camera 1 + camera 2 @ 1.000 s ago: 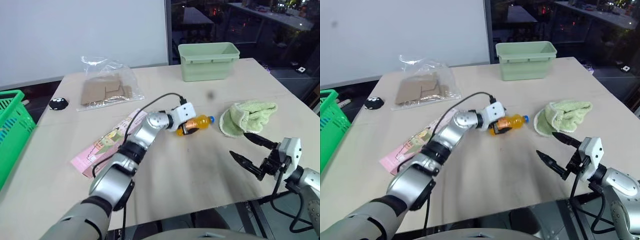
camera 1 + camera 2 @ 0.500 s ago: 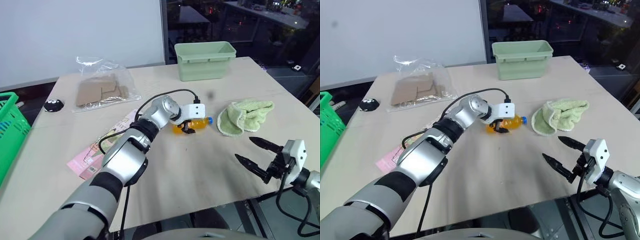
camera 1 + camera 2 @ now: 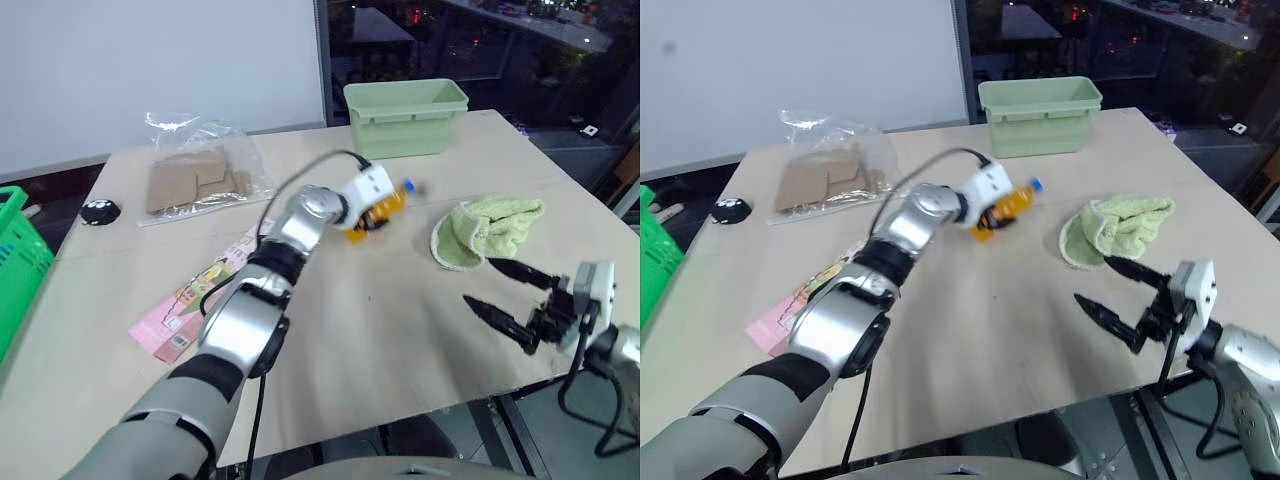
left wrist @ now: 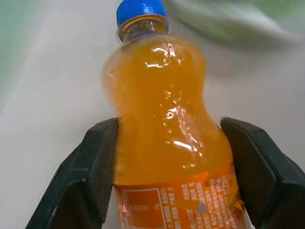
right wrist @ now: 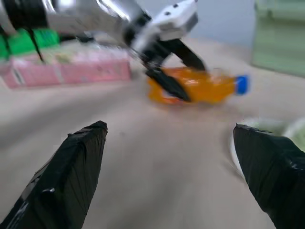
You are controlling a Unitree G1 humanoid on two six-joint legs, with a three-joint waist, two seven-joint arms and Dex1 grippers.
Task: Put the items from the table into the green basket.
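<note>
Beige rectangular table (image 3: 400, 330) carried everything; bright green slotted plastic basket (image 3: 18, 262) stood at the far left edge, well apart from the goods, so any item needs a long carry leftward; pale green solid-walled tub (image 3: 405, 118) sat at the far side, not the target; clear plastic bag of brown card pieces (image 3: 195, 180) lay far left; long pink printed carton (image 3: 205, 290) lay flat left of centre, untouched; light green crumpled cloth (image 3: 485, 228) lay right; small black object (image 3: 100, 211) sat at the far left; orange drink bottle with blue cap (image 4: 167, 138) was clamped at its waist by left gripper (image 4: 169, 176), fingers pressed on both sides, bottle apparently lifted off the table for the carry; right gripper (image 3: 512, 294) hung spread apart and holding nothing at the near right edge, likely waiting.
</note>
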